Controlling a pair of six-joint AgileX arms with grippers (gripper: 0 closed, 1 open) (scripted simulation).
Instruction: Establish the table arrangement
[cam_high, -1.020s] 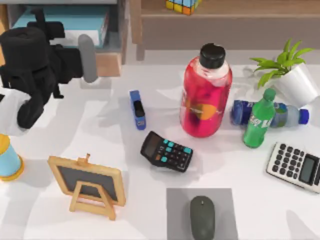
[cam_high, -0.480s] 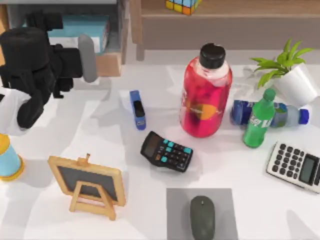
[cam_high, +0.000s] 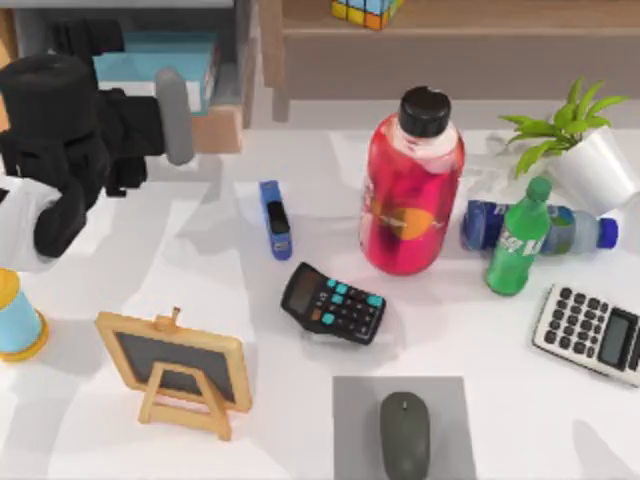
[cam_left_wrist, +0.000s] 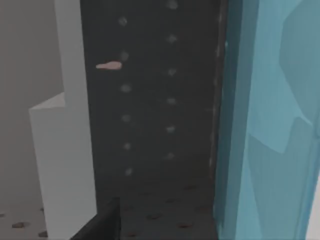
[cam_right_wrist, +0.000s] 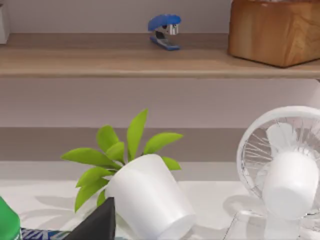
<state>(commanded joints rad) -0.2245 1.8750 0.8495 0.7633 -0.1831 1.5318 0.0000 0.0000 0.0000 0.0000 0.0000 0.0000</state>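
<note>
Left gripper up at the mouth of the wooden shelf unit, hard against a teal book in the open compartment. Open or closed: cannot tell. Nothing seen in its hold. Left wrist view close on the compartment's dark back wall, with the book's blue face alongside. Probably a reach for the book, to bring it out into the layout.

Table below and behind the gripper, spread wide toward the near edge. Closest to the gripper, a blue stapler. Further off, a black calculator and a tall red bottle, upright. Well below the gripper, a small chalkboard easel, propped to face the near edge. Mouse squared on its grey mat, likely already where it belongs.

Right gripper parked low near a tilted potted plant and a white fan. State: cannot tell.
</note>
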